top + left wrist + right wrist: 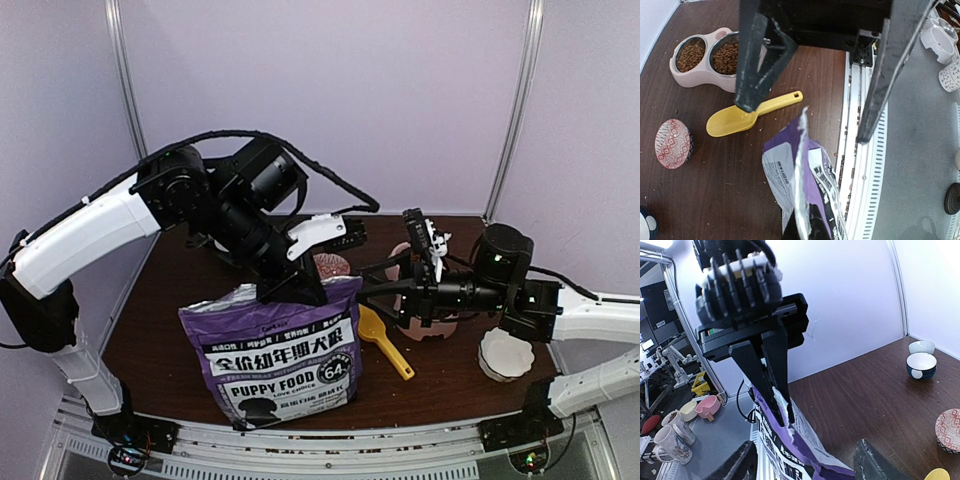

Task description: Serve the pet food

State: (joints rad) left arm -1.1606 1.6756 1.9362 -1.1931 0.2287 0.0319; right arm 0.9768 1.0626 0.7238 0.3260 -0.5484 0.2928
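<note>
Status: left gripper point(782, 417) clenched on the top seam of the purple bag point(280, 350); right gripper point(807, 444) spread, empty, at its 3 o'clock. The kibble point(726, 56) already sits in both bowls of the feeder point(702, 75) at 2 o'clock (top view). Right should pinch the free lip high and peel slowly; the bag likely tips.

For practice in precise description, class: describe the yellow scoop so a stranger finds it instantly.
Start at the purple food bag near the front edge of the table. Between it and the pink double feeder lies the yellow scoop. It alone is yellow, with a long handle.
</note>
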